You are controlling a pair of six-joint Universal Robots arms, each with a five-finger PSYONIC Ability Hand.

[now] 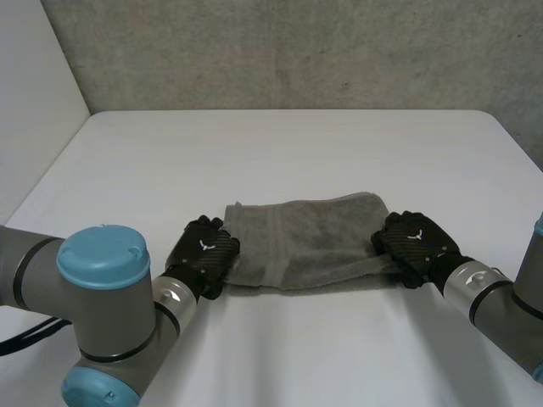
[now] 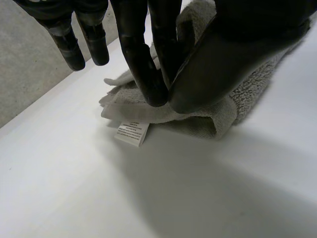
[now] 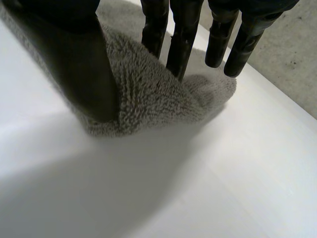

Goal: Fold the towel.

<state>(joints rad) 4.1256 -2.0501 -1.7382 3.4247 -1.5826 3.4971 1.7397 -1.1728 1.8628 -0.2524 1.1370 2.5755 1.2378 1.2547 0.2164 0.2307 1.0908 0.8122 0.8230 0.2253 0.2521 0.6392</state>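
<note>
A grey towel [image 1: 305, 237] lies folded into a band across the near middle of the white table [image 1: 280, 144]. My left hand [image 1: 208, 250] is at its left end. In the left wrist view the thumb [image 2: 233, 59] and two fingers [image 2: 143, 64] pinch the towel's [image 2: 247, 89] folded edge, just above a white label [image 2: 132, 133]. My right hand [image 1: 416, 242] is at the right end. There the thumb [image 3: 74, 54] and two fingers [image 3: 181, 44] squeeze a hump of towel [image 3: 148, 94] between them, and the near right corner is bunched up.
A grey wall [image 1: 288, 51] runs behind the table's far edge. A paler wall panel [image 1: 34, 93] stands at the left. Bare table surface lies all round the towel.
</note>
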